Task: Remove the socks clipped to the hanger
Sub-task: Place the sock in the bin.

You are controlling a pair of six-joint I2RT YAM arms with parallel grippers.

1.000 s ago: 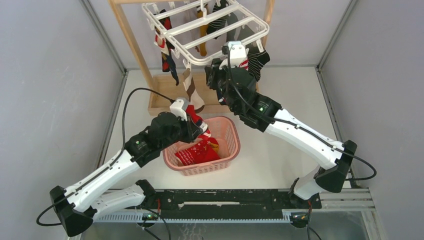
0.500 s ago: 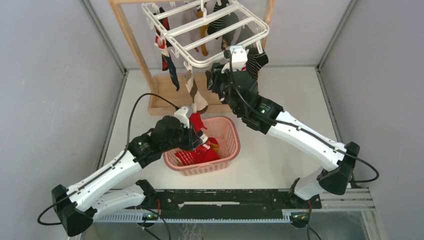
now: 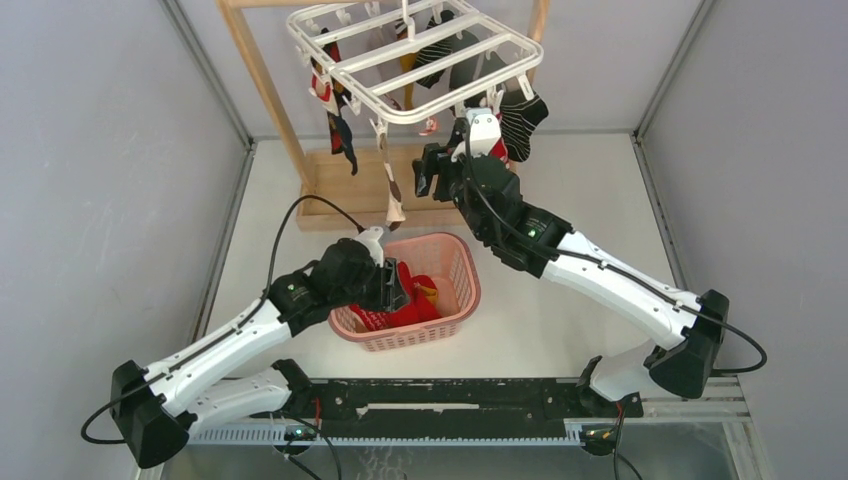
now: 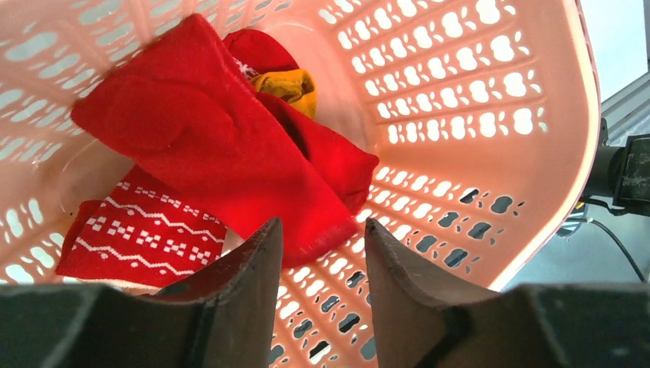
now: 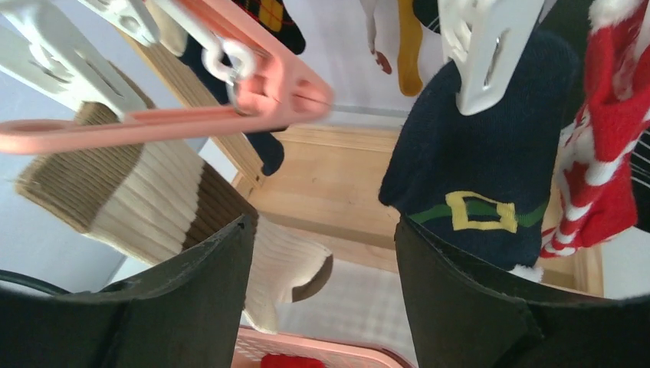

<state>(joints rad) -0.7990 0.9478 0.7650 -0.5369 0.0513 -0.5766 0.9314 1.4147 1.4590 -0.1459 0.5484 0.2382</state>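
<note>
The white hanger (image 3: pixel 400 118) hangs from the wooden stand with several socks clipped to it. Among them are a black-white striped sock (image 3: pixel 520 115) and a cream sock with a brown band (image 3: pixel 392 195). My right gripper (image 3: pixel 428 170) sits just below the hanger's front edge, open and empty (image 5: pixel 322 224). A navy sock with a yellow buckle (image 5: pixel 483 153) hangs from a white clip (image 5: pixel 483 54) just past its right finger. My left gripper (image 3: pixel 400 285) hovers open (image 4: pixel 322 226) inside the pink basket (image 4: pixel 460 115), above a loose plain red sock (image 4: pixel 207 138).
A red patterned sock (image 4: pixel 146 230) and a yellow sock (image 4: pixel 287 84) also lie in the basket. A pink clip (image 5: pixel 253 84) dangles near my right gripper's left finger. A red-white sock (image 5: pixel 605 153) hangs at the right. The wooden stand base (image 3: pixel 340 190) lies behind the basket (image 3: pixel 465 270).
My left gripper moved down over the basket and opened, letting the red sock fall in. My right gripper opened wider, and the hanger swung slightly up and right.
</note>
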